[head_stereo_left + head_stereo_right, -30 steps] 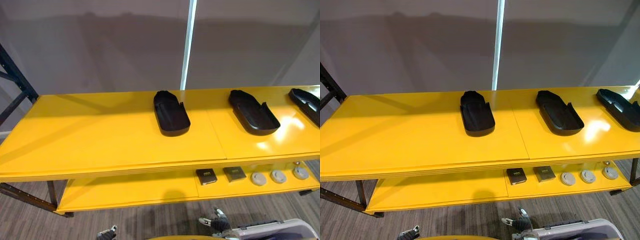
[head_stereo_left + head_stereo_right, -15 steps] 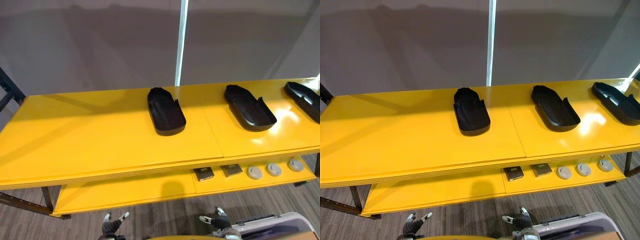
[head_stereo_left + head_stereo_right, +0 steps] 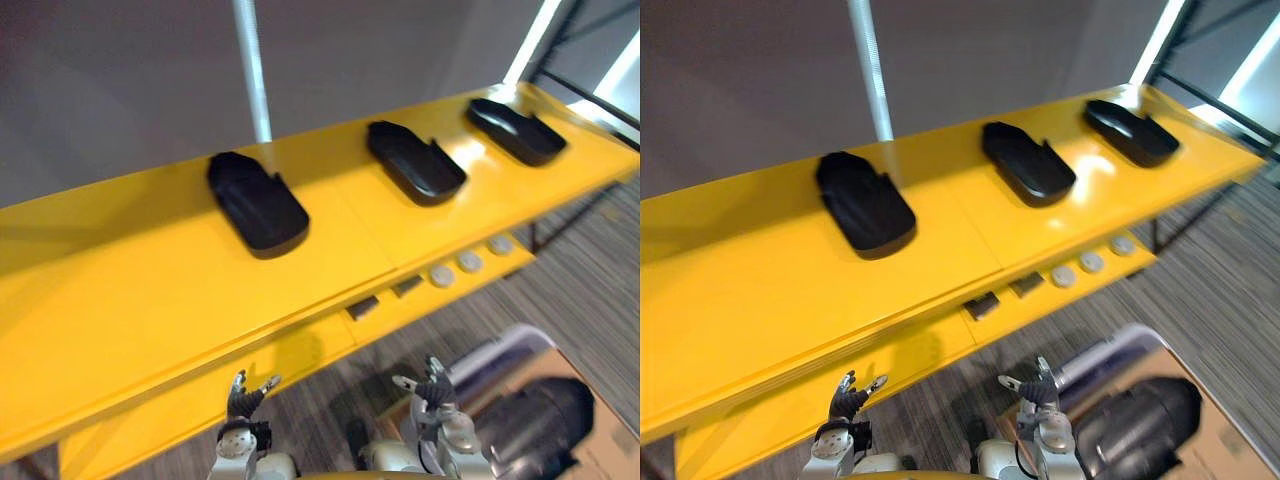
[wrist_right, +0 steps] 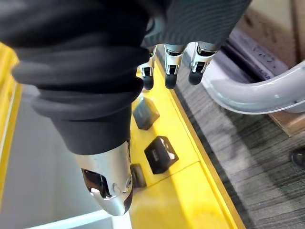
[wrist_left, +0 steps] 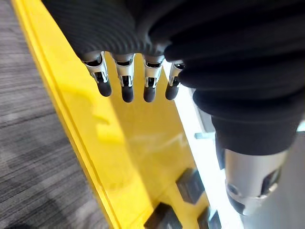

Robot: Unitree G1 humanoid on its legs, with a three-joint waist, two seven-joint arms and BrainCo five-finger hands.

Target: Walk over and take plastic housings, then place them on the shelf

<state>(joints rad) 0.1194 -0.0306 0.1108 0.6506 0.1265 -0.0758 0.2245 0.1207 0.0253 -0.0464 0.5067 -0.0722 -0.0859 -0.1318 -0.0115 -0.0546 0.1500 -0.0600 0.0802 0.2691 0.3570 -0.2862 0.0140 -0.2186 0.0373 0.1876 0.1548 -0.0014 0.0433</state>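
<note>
Three black plastic housings lie in a row on the yellow shelf top (image 3: 140,290): the left housing (image 3: 257,203), the middle housing (image 3: 415,162) and the far right housing (image 3: 517,131). My left hand (image 3: 245,395) and right hand (image 3: 430,385) hang low in front of the shelf, well below and short of the housings. Both are open and empty. In the left wrist view my left hand's fingers (image 5: 125,83) hang straight over the yellow lower shelf (image 5: 133,157). In the right wrist view my right hand's fingers (image 4: 171,71) are straight too, above that shelf's edge.
On the lower shelf (image 3: 300,350) lie two small black boxes (image 3: 362,307) and three grey discs (image 3: 469,262). A pale grey bin (image 3: 495,350) and a cardboard box (image 3: 600,440) stand on the carpet at the lower right. A grey wall runs behind the shelf.
The whole picture has swung and tilted, so the camera has moved; the housings lie where they were. Both hands now show more fully at the bottom of the eye views.
</note>
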